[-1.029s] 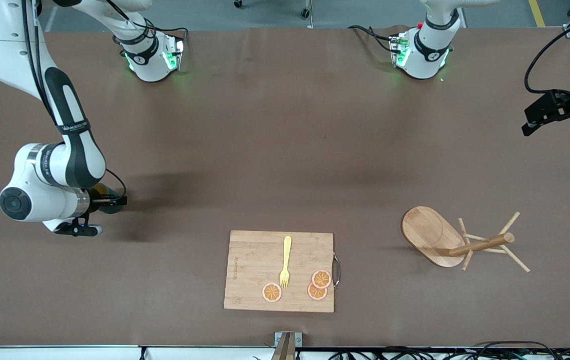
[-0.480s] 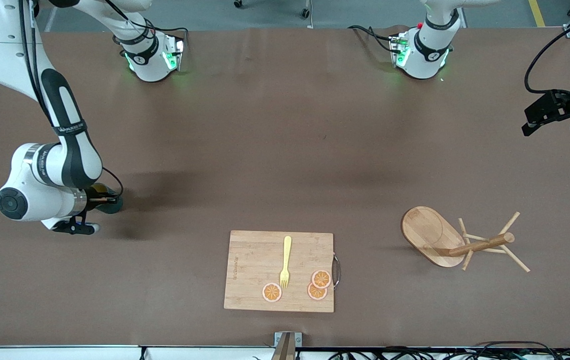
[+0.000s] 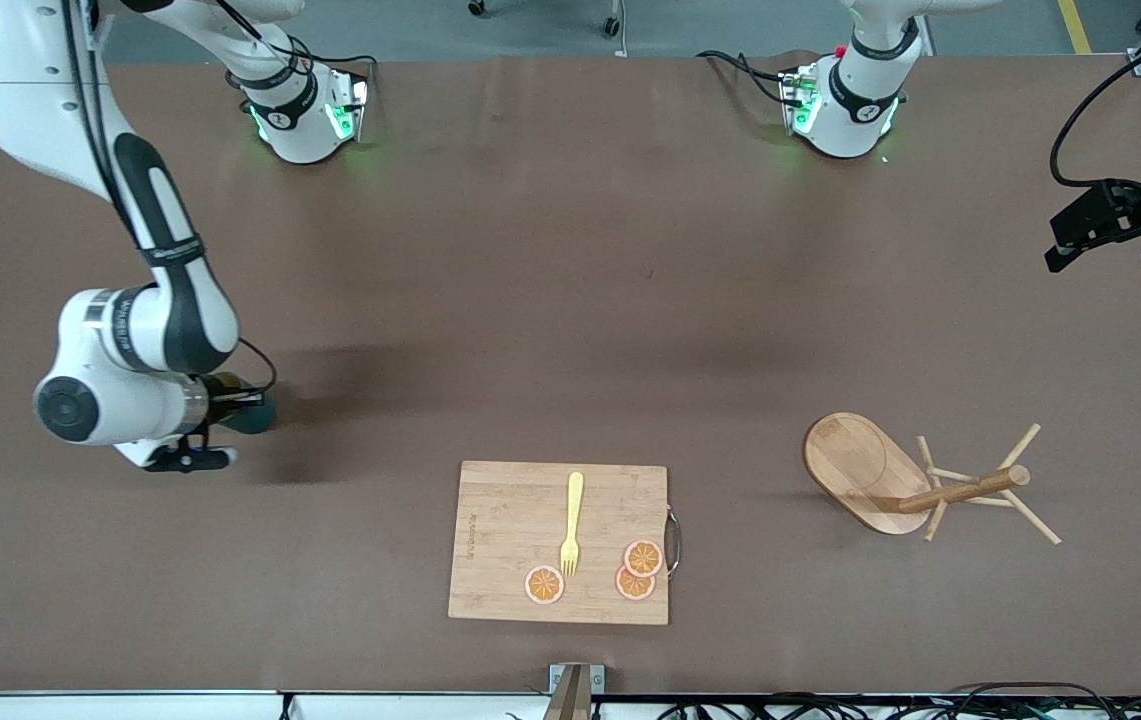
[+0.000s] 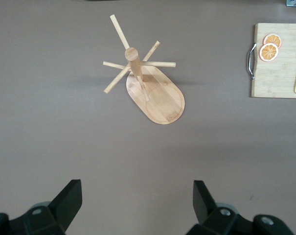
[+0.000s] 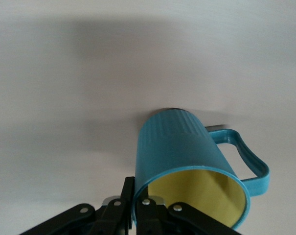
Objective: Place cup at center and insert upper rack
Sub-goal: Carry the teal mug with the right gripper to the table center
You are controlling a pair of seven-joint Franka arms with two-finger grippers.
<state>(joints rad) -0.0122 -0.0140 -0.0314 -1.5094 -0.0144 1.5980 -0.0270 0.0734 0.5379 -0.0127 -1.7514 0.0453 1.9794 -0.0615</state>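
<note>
The cup [image 5: 187,147], teal and ribbed with a yellow inside, is tipped in my right gripper [image 5: 138,190], which is shut on its rim, one finger inside and one outside. In the front view the cup [image 3: 252,413] shows just past the right wrist, low over the table at the right arm's end, with the right gripper [image 3: 230,405] mostly hidden. The upper rack [image 3: 890,478], a light wooden mug tree, stands upright toward the left arm's end; it also shows as the rack [image 4: 155,90]. My left gripper [image 3: 1110,238] waits open and empty at the table's edge, seen too as the left gripper [image 4: 138,196].
A wooden cutting board [image 3: 500,540] lies near the front edge at the middle, carrying a yellow fork [image 3: 571,522] and orange slices [image 3: 640,572]. The board's handle end [image 4: 277,68] shows in the left wrist view. Both arm bases stand along the table's back edge.
The right gripper has shut on the cup's rim, and the right arm has shifted a little toward the table's middle with the cup. The left arm and the rack have not moved.
</note>
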